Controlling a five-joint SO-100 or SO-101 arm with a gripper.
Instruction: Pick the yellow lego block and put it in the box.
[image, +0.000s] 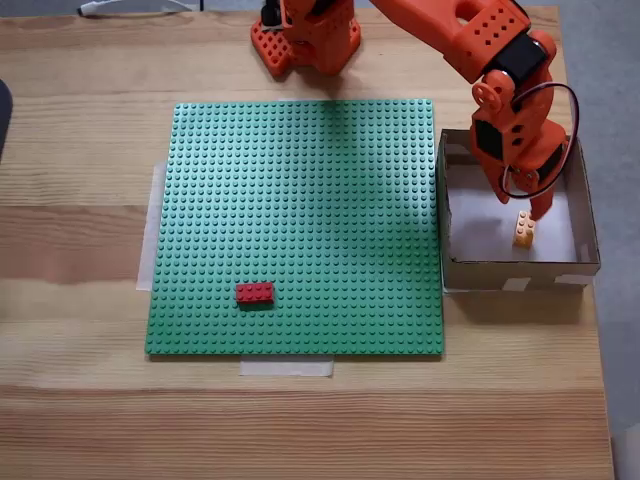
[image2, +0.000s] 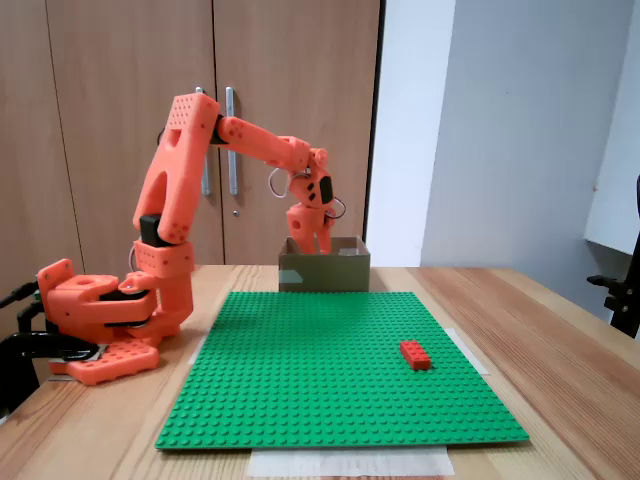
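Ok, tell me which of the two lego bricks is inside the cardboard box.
The yellow lego block: it sits on the white floor of the box, right under the gripper. The red brick lies out on the green baseplate.

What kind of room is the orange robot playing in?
Probably an office or a lab, not a playroom. The robot arm sits on a wooden table, with tall cupboard doors behind it and a plain white wall.

Cardboard box (image: 520, 271), seemingly matt; wooden table (image: 300, 420).
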